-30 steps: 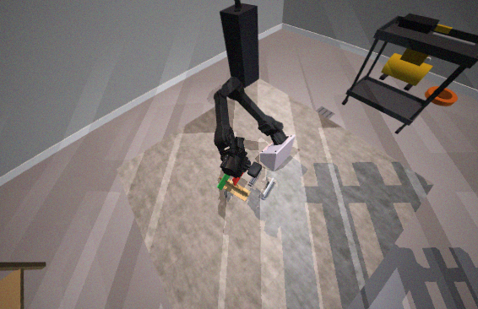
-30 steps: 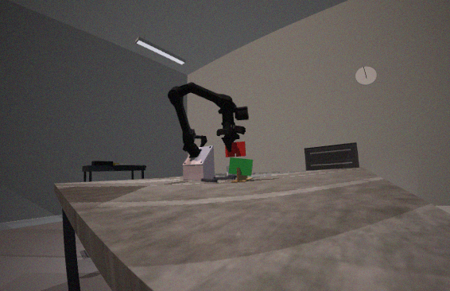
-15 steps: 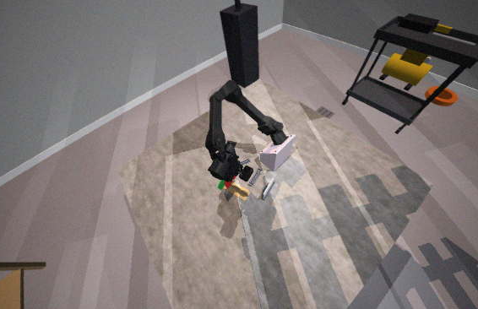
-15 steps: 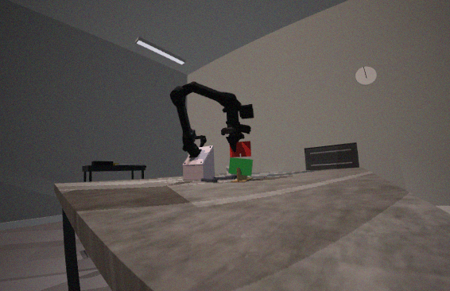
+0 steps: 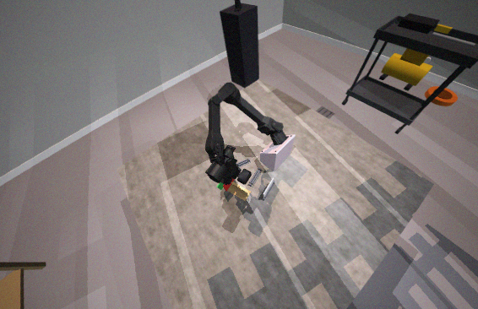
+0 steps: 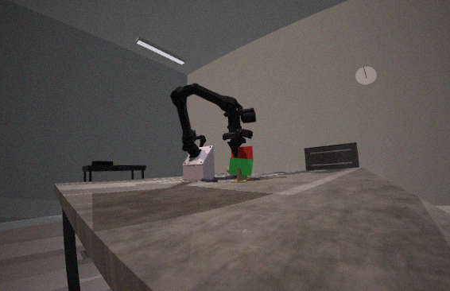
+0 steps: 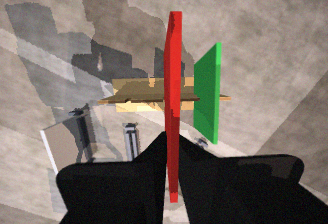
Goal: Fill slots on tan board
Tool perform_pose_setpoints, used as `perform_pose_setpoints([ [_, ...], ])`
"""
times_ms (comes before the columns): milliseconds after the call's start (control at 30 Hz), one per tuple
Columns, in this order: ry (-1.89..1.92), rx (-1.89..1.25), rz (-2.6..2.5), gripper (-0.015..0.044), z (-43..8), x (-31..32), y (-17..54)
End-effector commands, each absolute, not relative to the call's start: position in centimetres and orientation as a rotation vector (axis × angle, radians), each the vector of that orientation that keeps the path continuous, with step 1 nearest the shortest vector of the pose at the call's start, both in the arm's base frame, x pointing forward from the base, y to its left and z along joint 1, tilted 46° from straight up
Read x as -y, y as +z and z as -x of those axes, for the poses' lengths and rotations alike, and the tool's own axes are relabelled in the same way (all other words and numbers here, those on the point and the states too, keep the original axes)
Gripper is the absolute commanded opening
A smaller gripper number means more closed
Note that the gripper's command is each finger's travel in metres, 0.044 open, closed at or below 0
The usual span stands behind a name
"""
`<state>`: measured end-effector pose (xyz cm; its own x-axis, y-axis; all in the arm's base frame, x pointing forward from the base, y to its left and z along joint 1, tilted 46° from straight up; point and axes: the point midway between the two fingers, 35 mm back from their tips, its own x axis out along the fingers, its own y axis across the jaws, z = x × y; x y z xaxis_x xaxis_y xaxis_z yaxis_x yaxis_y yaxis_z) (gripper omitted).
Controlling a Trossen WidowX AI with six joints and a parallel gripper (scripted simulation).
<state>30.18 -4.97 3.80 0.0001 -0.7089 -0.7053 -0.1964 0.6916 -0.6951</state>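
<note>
Black two-finger tool (image 5: 230, 179) (image 6: 235, 154) (image 7: 168, 135) pinched nearly shut on upright flat red board (image 5: 228, 185) (image 6: 245, 153) (image 7: 173, 90); board's long axis runs crosswise over slotted tan board (image 5: 239, 191) (image 6: 239, 175) (image 7: 146, 92), inward of tabletop (image 5: 195, 203) (image 6: 239, 230) (image 7: 286, 30) edges, beside seated-looking green board (image 5: 220, 186) (image 6: 241, 166) (image 7: 207, 95).

In the top view you have a black cart (image 5: 364, 69) with a yellow cylinder (image 5: 405, 67) between its shelves and an orange ring (image 5: 436, 100) on the floor beside it. A tall dark column (image 5: 241, 48) stands near the wall. From the exterior view, you can see a round clock (image 6: 366, 75) on the wall, a lit strip lamp (image 6: 160, 51) overhead, and a dark cabinet (image 6: 331, 156) behind the tabletop (image 6: 271, 226).
</note>
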Motion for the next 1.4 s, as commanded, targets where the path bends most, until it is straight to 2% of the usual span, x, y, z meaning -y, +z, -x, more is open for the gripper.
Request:
perform_pose_setpoints([
  [0, -0.472, -1.557, 0.775, 0.0, -30.1, 5.6, 3.2],
  [1367, -0.473, -1.556, 0.776, 0.0, -30.1, 7.2, 1.7],
])
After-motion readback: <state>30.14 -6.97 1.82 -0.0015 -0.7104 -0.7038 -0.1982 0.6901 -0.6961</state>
